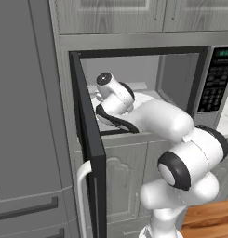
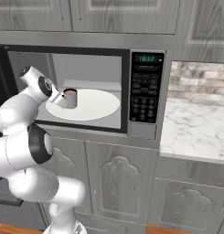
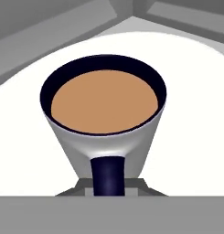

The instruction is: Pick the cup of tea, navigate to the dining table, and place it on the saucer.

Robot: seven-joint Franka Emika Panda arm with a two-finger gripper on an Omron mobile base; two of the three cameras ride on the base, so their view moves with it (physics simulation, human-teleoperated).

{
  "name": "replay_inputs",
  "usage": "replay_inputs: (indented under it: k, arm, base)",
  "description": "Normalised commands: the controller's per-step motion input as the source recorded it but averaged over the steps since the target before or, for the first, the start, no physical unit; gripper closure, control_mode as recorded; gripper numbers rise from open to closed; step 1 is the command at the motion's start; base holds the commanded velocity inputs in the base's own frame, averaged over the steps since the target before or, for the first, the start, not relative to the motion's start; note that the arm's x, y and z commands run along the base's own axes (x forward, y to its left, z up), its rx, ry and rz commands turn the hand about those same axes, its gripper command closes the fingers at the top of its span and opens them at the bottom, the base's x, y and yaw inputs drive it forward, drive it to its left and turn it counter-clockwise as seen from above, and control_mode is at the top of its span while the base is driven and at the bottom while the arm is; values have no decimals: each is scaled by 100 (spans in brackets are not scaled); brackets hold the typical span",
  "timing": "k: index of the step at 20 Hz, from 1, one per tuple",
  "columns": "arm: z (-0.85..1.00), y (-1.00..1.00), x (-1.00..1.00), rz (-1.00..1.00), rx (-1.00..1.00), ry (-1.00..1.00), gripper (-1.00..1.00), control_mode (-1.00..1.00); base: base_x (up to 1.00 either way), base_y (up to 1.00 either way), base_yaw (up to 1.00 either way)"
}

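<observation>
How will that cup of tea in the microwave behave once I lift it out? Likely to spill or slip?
The cup of tea looks rigid, so it probably won't deform. Brown liquid sits near its dark rim, so tilting likely spills it. Its smooth tapering wall may slip; the dark handle facing the gripper seems a surer hold. It stands on the white plate.

The cup of tea (image 2: 70, 97) stands on the white plate (image 2: 93, 106) inside the open microwave (image 2: 145, 91), the pincer (image 2: 63, 99) at it.

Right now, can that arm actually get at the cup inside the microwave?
Probably yes: the microwave door is swung open, and the arm's hand is already right at the cup, whose handle faces it.
</observation>
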Motion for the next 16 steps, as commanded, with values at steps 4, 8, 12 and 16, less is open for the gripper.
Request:
replay_inputs:
  k: [4, 8, 12, 16]
  arm:
    - [58, -44, -100, 3, 9, 0, 100, -100]
    - [67, -42, -100, 16, 10, 0, 100, -100]
    - [54, -31, -100, 22, 3, 0, 100, -100]
    - [36, -29, -100, 25, 0, 0, 100, -100]
  base:
    - [0, 0, 0]
    - [0, 0, 0]
    - [0, 0, 0]
    - [0, 0, 0]
